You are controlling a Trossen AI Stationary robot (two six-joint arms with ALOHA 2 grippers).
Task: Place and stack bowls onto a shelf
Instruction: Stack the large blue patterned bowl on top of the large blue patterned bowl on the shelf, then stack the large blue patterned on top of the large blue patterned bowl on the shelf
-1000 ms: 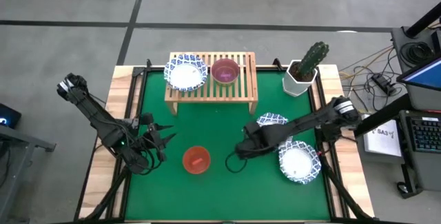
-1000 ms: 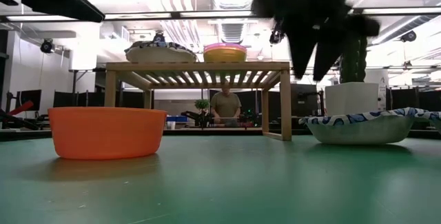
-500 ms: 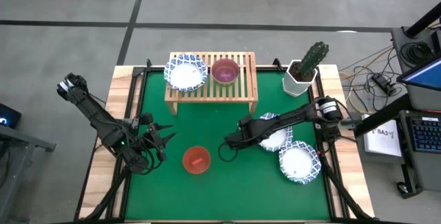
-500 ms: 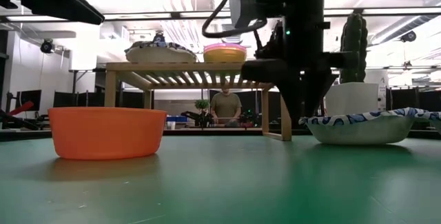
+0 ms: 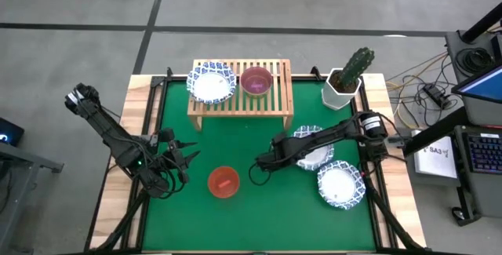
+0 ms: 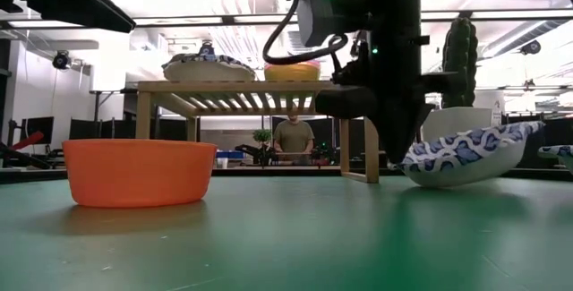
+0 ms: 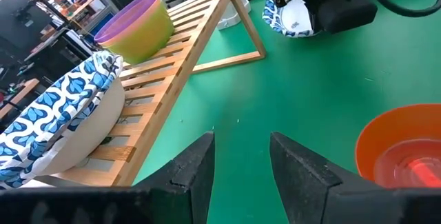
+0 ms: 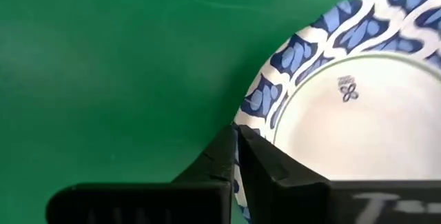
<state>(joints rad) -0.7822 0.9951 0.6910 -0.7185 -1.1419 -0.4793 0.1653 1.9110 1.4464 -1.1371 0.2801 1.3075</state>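
The light-wood shelf stands at the table's far side, with a white blue-rimmed bowl and a purple bowl on its slats. An orange-red bowl sits on the green mat. My right gripper is shut on a second white blue-rimmed bowl right of centre. A third such bowl rests nearer the front right. My left gripper hovers open, left of the orange-red bowl. My right gripper pinches the blue-patterned rim on the bowl's left side between its two fingers. The fingers come from above, pointing down. The bowl sits tilted: its base rests on the mat near the fingers, and its right rim is raised.
A white pot with a cactus stands at the far right corner, right of the shelf. A person shows in the room beyond the table. Bare green mat lies along the near edge.
My right gripper has come down at the left rim of the white blue-rimmed bowl and shut on it. The bowl, flat on the mat before, has tipped: its right side has lifted while its left side stays low.
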